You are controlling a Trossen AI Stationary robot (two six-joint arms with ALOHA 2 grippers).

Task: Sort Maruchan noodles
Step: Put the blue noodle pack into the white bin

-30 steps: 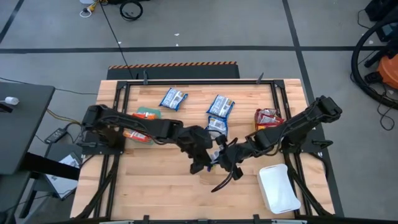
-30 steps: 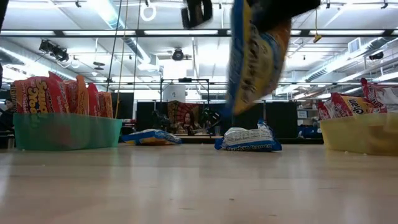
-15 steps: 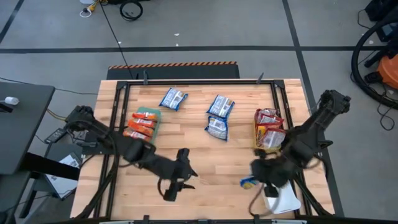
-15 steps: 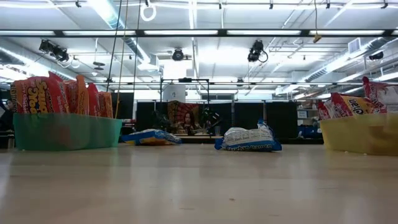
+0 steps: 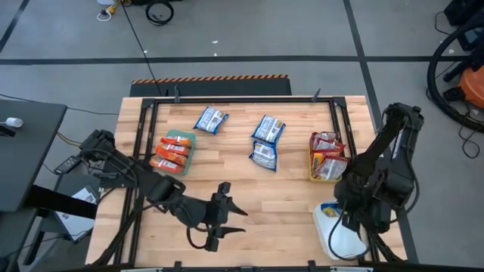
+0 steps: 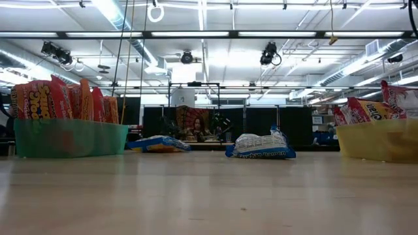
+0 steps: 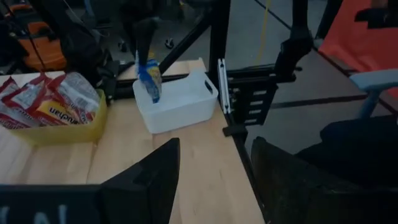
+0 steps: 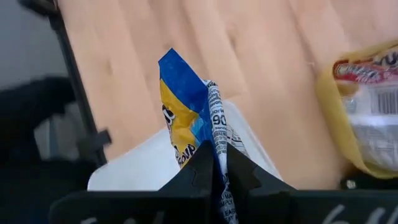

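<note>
My right gripper is shut on a blue-and-yellow noodle packet and hovers over the white bin at the table's near right corner. The left wrist view shows that packet hanging over the bin. My left gripper is open and holds nothing, high over the near middle of the table. Three blue-and-white packets lie flat on the far half. Orange-red packets stand in the teal bin. Silvery-red ones fill the yellow bin. My right gripper pinches the blue-and-yellow packet between its two fingers at one end, coming from above with the fingers pointing down. The packet is lifted clear and hangs below the fingers, its lower end over the white bin's opening.
The teal bin sits at the table's left, the yellow bin at its right, both away from the arms. Bare wood stretches across the near middle of the table. A black frame rail borders the right edge.
My right gripper carried the blue-and-yellow packet from the table's middle toward the near right corner and now holds it over the white bin. My left gripper drew back from the packet toward the near edge and a little left, with nothing in it.
</note>
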